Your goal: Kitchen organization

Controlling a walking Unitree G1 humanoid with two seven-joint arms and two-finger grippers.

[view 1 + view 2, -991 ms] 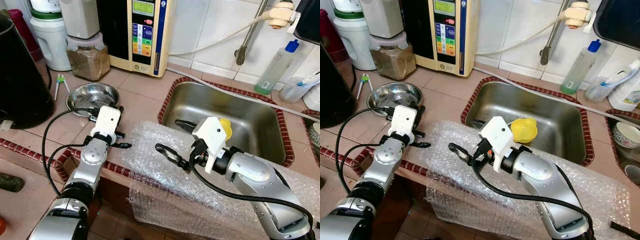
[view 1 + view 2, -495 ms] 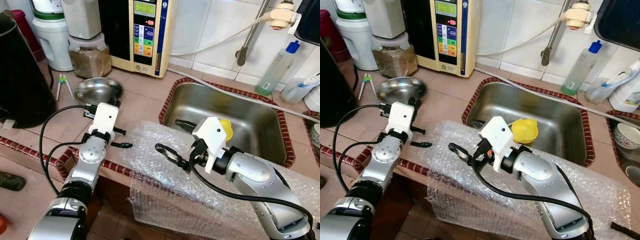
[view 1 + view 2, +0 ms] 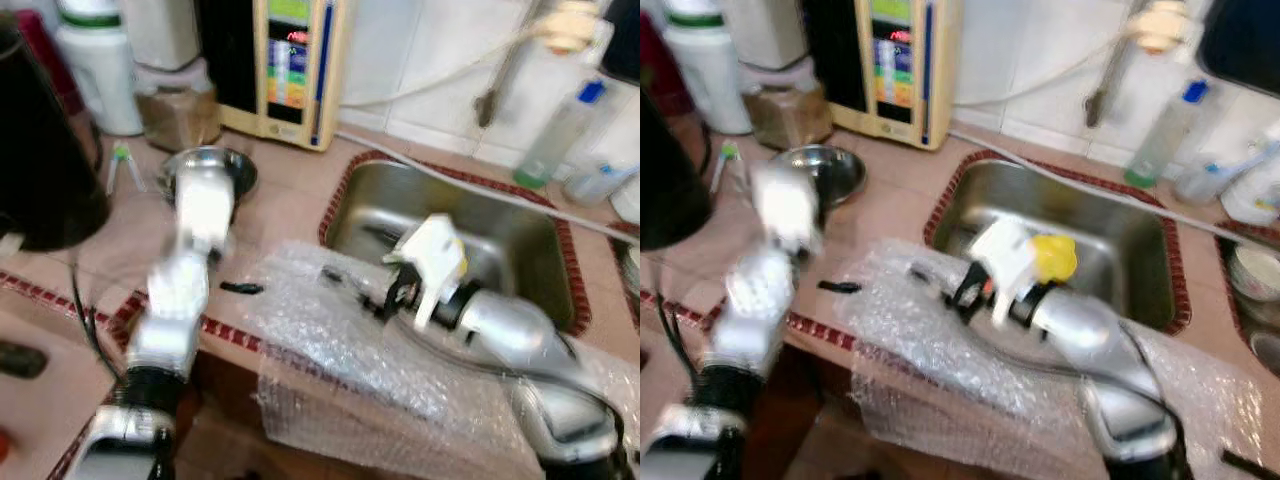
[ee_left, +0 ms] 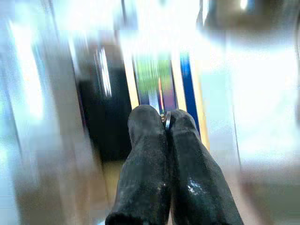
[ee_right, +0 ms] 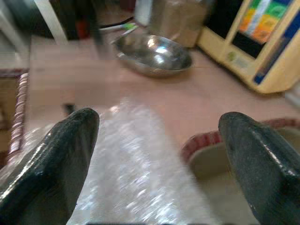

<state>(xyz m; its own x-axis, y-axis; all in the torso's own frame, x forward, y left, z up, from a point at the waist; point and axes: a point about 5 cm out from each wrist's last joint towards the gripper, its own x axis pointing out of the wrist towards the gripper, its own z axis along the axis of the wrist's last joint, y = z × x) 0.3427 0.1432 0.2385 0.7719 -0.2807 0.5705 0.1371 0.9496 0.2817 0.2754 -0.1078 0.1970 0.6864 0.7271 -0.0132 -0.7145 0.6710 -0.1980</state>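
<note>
Two pincers work over the tiled counter [image 3: 290, 190]. Left pincer [image 4: 166, 123], its fingers pressed together, is raised clear of the steel bowl [image 3: 208, 172] standing near the water ionizer [image 3: 290, 60]. Right pincer [image 5: 159, 140] is spread wide, empty, above the bubble wrap [image 3: 330, 350] draped over the counter edge beside the sink [image 3: 520, 270]. Head views are blurred.
</note>
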